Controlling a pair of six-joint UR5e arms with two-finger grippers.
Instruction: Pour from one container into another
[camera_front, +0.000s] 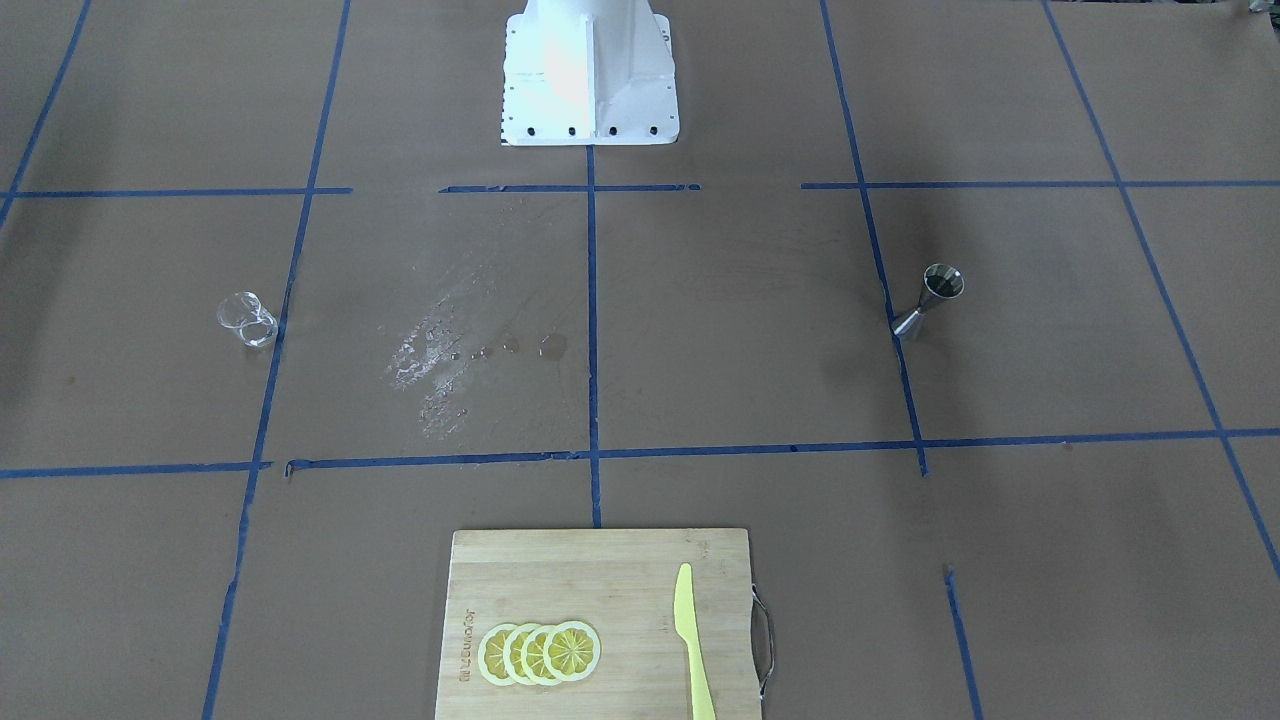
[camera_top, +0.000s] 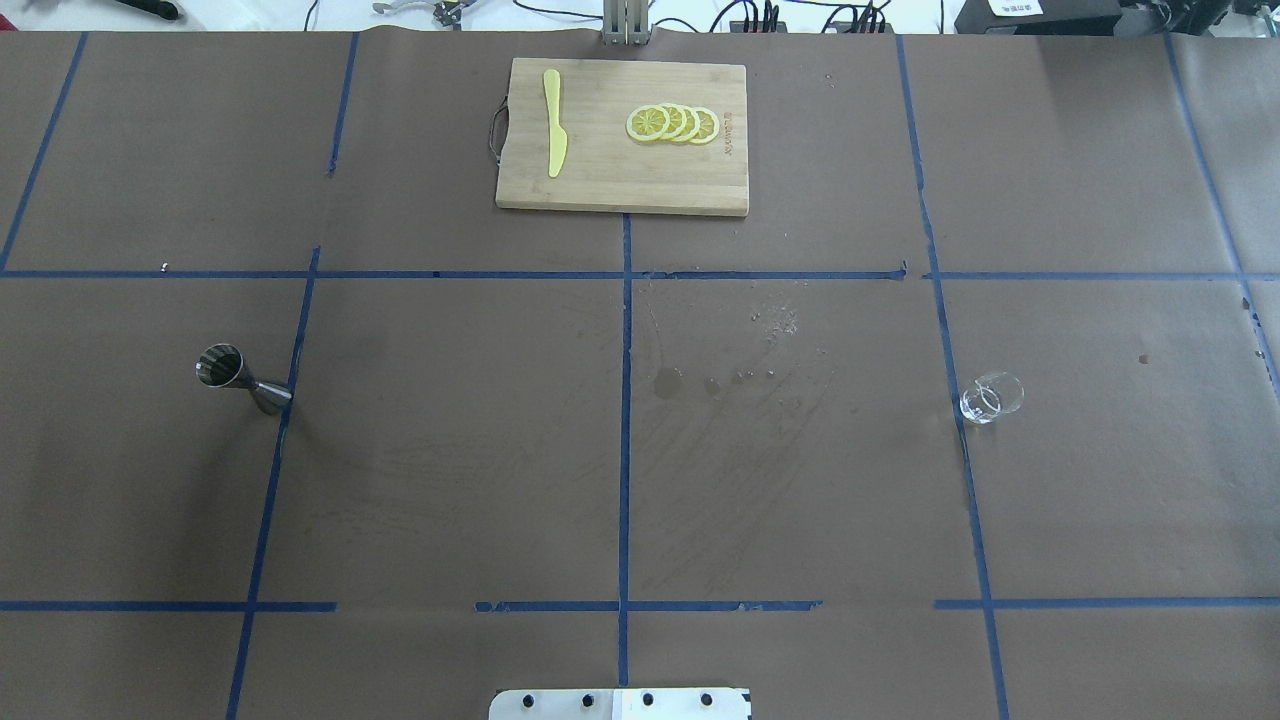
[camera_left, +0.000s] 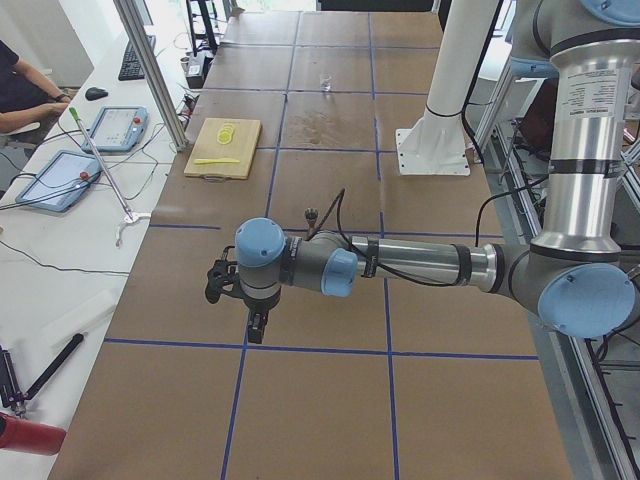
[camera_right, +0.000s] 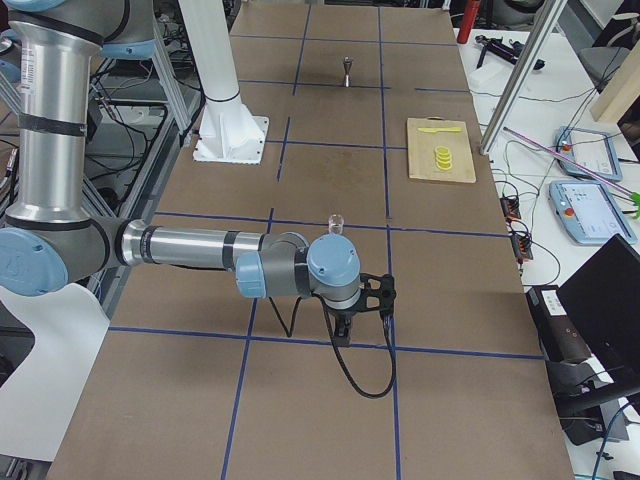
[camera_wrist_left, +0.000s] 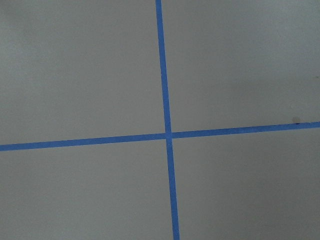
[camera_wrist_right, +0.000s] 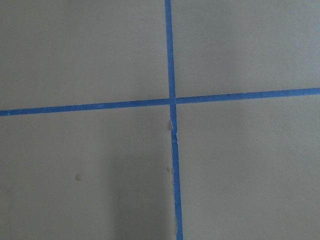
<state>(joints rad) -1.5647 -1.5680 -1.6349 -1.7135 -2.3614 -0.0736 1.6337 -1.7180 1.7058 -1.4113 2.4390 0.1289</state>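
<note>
The clear glass cup (camera_top: 991, 398) stands upright on the robot's right side of the table, also seen as the cup (camera_front: 247, 319) and the cup (camera_right: 335, 224). The steel jigger (camera_top: 243, 378) stands upright on the left side, next to a blue tape line, and shows again as the jigger (camera_front: 930, 300). Neither arm reaches into the overhead or front views. My left gripper (camera_left: 258, 325) hangs over bare paper, far from both. My right gripper (camera_right: 342, 330) hangs a little short of the cup. I cannot tell whether either is open or shut. Both wrist views show only tape crossings.
A wooden cutting board (camera_top: 600, 180) at the far middle carries lemon slices (camera_top: 672, 124) and a yellow knife (camera_top: 554, 135). A wet smear and drops (camera_front: 440, 350) lie near the centre. The white robot base (camera_front: 590, 75) stands at the near edge.
</note>
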